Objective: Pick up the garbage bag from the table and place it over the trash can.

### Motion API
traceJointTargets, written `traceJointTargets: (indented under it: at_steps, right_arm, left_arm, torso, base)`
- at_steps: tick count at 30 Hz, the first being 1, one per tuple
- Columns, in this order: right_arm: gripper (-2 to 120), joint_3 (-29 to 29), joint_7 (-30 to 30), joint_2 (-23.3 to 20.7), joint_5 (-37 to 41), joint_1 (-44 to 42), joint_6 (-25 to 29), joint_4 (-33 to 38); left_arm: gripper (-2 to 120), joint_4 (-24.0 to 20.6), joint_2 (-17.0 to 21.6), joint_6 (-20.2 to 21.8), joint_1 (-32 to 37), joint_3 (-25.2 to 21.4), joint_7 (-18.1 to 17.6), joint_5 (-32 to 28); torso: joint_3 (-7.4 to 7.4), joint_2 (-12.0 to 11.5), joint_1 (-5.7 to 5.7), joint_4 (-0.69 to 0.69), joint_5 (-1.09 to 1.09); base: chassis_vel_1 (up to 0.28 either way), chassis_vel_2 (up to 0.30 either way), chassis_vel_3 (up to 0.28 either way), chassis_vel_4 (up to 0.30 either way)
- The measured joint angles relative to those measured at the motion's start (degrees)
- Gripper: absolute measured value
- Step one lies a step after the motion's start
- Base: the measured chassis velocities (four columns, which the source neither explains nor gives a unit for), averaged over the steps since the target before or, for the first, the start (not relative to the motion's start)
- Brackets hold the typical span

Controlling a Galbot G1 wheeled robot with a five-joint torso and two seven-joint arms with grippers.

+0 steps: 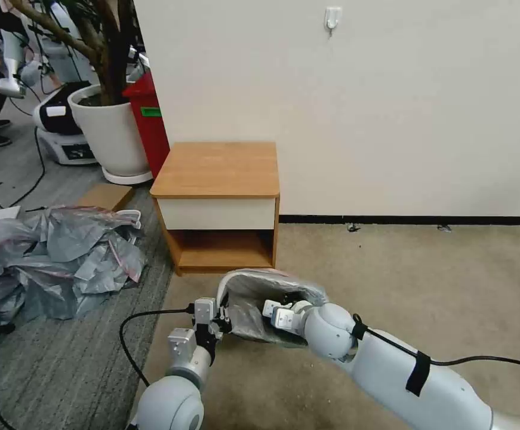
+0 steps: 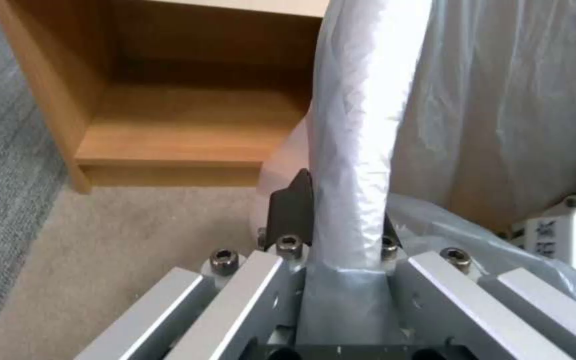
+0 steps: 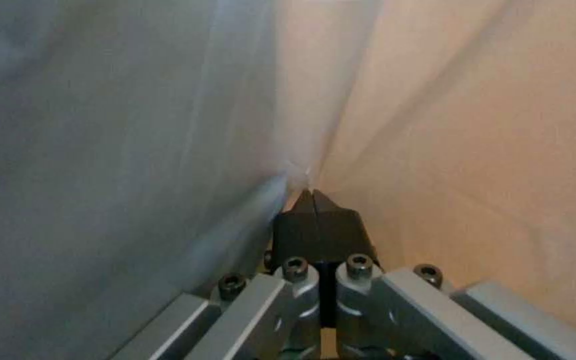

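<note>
The garbage bag (image 1: pixel 254 298), thin grey film, hangs open in the air from my left gripper, in front of the table (image 1: pixel 218 170). My left gripper (image 1: pixel 221 319) is at the bag's left edge; in the left wrist view its fingers are shut on the gathered film. My right gripper (image 1: pixel 274 310) reaches down inside the open bag. In the right wrist view its dark fingertips (image 3: pixel 315 197) are pressed together on a fold of the bag (image 3: pixel 101 150). The table's top is bare.
A heap of grey plastic bags (image 1: pixel 51 257) lies on the floor at the left. A white plant pot (image 1: pixel 113 134) and a red bin (image 1: pixel 149 119) stand behind the table's left side. A black cable (image 1: pixel 134 340) loops by my left arm. Open carpet (image 1: pixel 421 286) lies to the right.
</note>
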Motion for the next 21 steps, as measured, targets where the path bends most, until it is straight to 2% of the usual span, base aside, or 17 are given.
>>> traceJointTargets:
  at_steps: [12, 21]
  right_arm:
    - [0, -0.4, -0.1, 1.4, -1.8, 0.4, 0.1, -3.9]
    - [0, 0.1, -0.3, 1.2, 0.6, 0.5, 0.0, -3.6]
  left_arm:
    - [3, 0.1, -0.2, 0.1, 0.0, 0.2, 0.1, -0.1]
    - [3, 1.5, -0.3, 0.0, -0.9, 0.7, 0.2, 0.2]
  torso:
    - [0.0, 0.0, 0.0, 0.0, 0.0]
    - [0.0, 0.0, 0.0, 0.0, 0.0]
  base:
    - [0.0, 0.0, 0.0, 0.0]
    - [0.0, 0.0, 0.0, 0.0]
